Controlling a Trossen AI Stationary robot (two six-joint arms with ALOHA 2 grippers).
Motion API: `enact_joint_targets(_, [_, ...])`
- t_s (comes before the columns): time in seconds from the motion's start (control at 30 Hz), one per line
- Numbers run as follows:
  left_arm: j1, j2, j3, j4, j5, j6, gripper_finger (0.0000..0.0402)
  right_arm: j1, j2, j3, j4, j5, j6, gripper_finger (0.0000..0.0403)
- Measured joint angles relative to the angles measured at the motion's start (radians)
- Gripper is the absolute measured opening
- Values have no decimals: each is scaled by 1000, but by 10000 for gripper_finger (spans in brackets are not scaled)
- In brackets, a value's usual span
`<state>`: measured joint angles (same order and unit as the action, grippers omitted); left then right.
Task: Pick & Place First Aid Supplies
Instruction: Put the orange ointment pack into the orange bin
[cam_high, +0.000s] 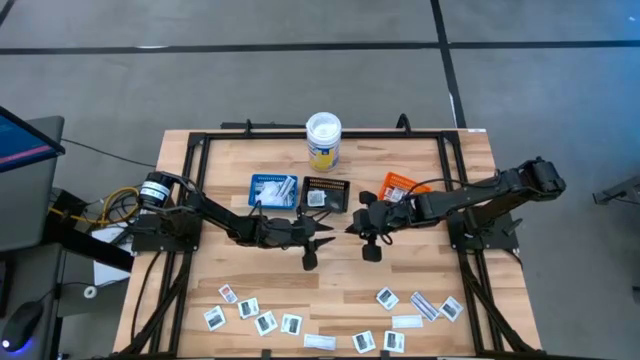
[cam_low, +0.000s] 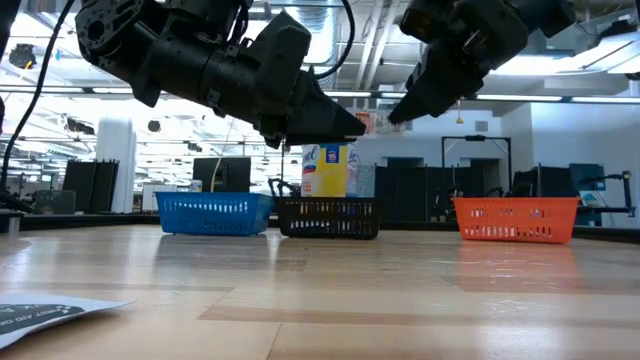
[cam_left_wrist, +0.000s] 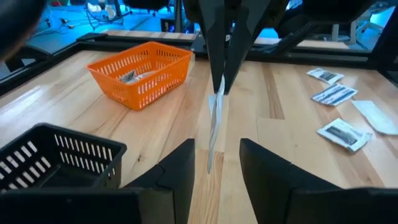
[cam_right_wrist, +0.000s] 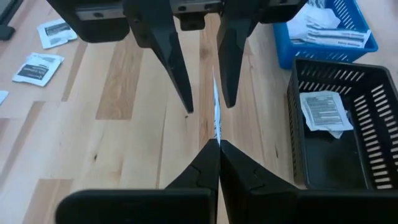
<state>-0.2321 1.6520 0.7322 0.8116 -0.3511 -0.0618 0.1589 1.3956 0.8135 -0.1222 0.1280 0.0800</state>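
Observation:
A thin white paper packet (cam_left_wrist: 214, 127) shows edge-on in the air in front of the black tray (cam_high: 325, 195). My right gripper (cam_right_wrist: 218, 144) comes from the table's right and is shut on it. My left gripper (cam_left_wrist: 217, 165) comes from the left and is open. Its two fingers (cam_right_wrist: 174, 68) stand on either side of the packet without touching it. Both grippers meet tip to tip (cam_high: 340, 232), well above the table in the low view. More packets (cam_high: 250, 312) lie flat along the near edge, left and right. My right gripper pinches the packet's edge (cam_right_wrist: 216, 127) between its two fingers, only at their tips. The fingers slant down, coming from the table's right. The packet is lifted clear, stands on edge and sticks out beyond the fingertips towards the left gripper.
Three small trays stand in a row behind the grippers: blue (cam_high: 272, 189) with packets, black with one packet (cam_right_wrist: 323, 112), orange (cam_high: 398, 186) with a few. The white-lidded tub (cam_high: 323, 140) stands behind them. Bare wood lies below the grippers. A dark frame rims the table.

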Motion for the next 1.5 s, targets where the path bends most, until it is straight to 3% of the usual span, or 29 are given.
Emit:
enact_joint_targets(0.4, [0,0,0,77,0,1,9,0,0,0,37,0,0,0])
enact_joint_targets(1.0, [0,0,0,134,23,-32,6,5,10,0,69,8,-11,91])
enact_joint_targets(1.3, [-2,0,0,155,23,-33,6,12,60,1,176,4,-87,86])
enact_joint_targets(1.5, [-2,0,0,155,24,-31,5,12,66,0,129,4,-88,40])
